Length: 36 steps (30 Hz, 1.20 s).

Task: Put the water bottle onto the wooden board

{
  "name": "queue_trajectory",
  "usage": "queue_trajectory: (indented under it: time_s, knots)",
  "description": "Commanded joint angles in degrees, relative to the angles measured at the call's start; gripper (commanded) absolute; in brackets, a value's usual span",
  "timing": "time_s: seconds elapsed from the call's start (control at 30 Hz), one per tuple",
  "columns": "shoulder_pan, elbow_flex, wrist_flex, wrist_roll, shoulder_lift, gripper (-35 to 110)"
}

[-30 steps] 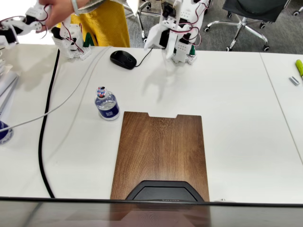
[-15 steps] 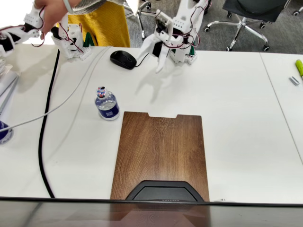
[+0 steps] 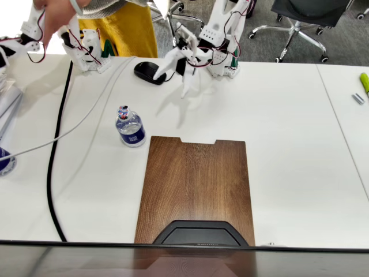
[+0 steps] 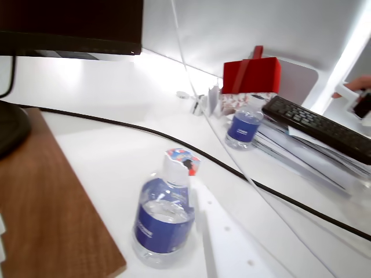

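The water bottle stands upright on the white table, just left of the wooden board's notched far corner and apart from it. My white gripper hangs open above the table beyond the bottle, close to the mouse, with nothing between its fingers. In the wrist view the bottle is near, with its blue label and marked cap. One white finger runs along its right side, and the board lies to its left.
A black mouse lies beside the gripper. A black cable and a grey one cross the left of the table. A monitor foot covers the board's near end. Another bottle, a red box and a keyboard sit farther left.
The arm has swung out from its base, down and to the left, bringing the open gripper closer to the bottle. Bottle and board have not moved.
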Motion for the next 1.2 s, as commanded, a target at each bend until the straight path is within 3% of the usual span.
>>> queue_trajectory:
  time_s: [0.0,0.27,0.6,1.17]
  knots:
    - [1.76,-3.60,-1.76,-1.32,-1.14,42]
    - [5.19,-8.09,1.41,0.44,-6.50,42]
    - [6.15,-10.63,0.97,17.67,-11.25,41]
    - [9.23,-22.06,1.49,16.70,-21.09,42]
